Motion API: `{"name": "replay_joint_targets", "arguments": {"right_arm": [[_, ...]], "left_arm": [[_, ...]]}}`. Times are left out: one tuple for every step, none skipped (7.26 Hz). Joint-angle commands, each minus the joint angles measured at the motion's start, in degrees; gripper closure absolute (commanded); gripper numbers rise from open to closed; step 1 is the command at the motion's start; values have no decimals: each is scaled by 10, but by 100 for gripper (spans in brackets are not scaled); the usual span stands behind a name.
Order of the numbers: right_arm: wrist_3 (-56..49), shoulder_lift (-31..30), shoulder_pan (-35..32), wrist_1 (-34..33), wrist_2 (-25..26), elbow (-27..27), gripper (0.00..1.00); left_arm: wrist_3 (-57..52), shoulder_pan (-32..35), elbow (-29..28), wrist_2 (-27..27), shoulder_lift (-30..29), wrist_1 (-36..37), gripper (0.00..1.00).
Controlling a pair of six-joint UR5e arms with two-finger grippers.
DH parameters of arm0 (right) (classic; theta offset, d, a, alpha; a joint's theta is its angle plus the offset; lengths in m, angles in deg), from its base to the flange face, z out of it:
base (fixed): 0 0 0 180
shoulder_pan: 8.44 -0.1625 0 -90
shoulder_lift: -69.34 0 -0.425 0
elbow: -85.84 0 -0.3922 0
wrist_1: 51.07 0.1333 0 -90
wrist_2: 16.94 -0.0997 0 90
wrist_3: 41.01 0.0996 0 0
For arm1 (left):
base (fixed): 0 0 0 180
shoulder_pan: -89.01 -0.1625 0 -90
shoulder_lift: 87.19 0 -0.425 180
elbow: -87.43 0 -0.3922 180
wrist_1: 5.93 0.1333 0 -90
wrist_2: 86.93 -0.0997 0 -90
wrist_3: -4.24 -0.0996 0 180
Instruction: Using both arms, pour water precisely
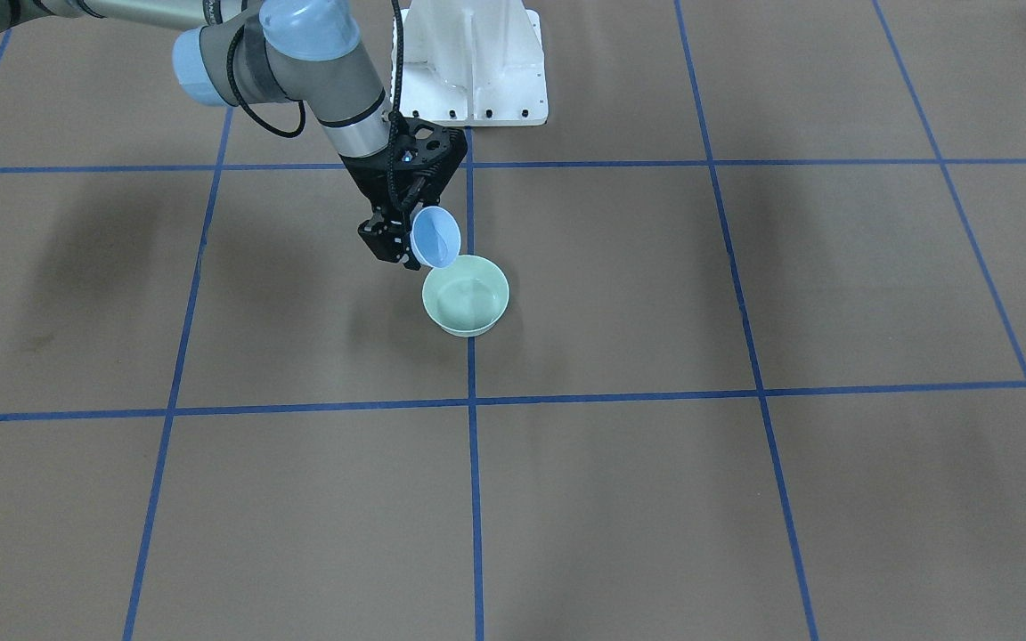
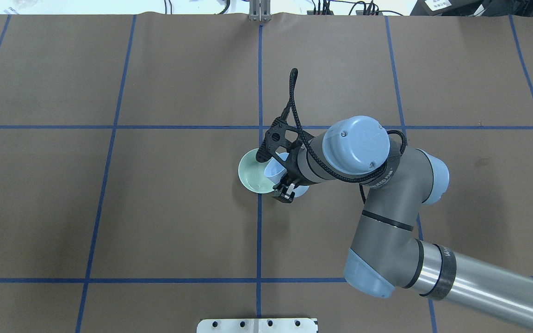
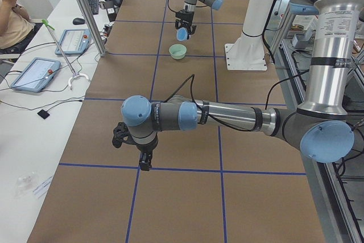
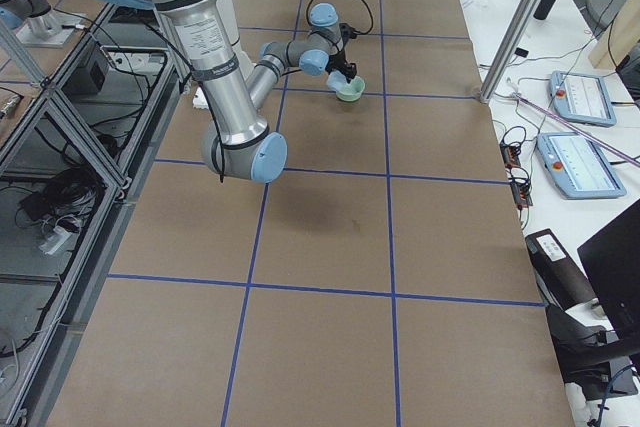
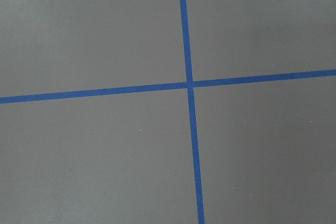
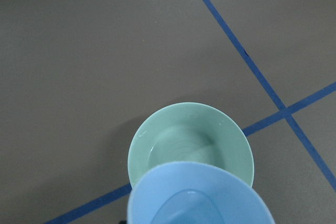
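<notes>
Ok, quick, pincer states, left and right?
Left pincer: empty; open or shut cannot be told.
Right pincer: shut on the blue bowl, tipped over the green bowl.

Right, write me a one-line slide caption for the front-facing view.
Right gripper holds a blue bowl tilted over a green bowl of water on the table.

Soft, even light from above falls on the matte brown paper-covered desk [image 1: 638, 516]. There is no glare, only broad blurred shadows at the left and right middle of the front-facing view and a faint one just left of the pale green round bowl [image 1: 466, 296]. In the right wrist view the pale blue plastic cup [image 6: 197, 195] at the bottom edge is out of focus, while the bowl and the faint shiny ripples of water [image 6: 181, 150] are sharp. The overhead view's top edge is washed out to white.
</notes>
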Motion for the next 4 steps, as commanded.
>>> {"name": "replay_joint_targets", "arguments": {"right_arm": [[-2,19,2,-41,0,-2,100],[-3,26,2,-54,0,-6,100],[-13,29,3,-66,1,-8,100],[-14,33,3,-76,1,-9,100]], "left_arm": [[0,0,0,0,0,0,0],[0,0,0,0,0,0,0],[0,0,0,0,0,0,0],[0,0,0,0,0,0,0]]}}
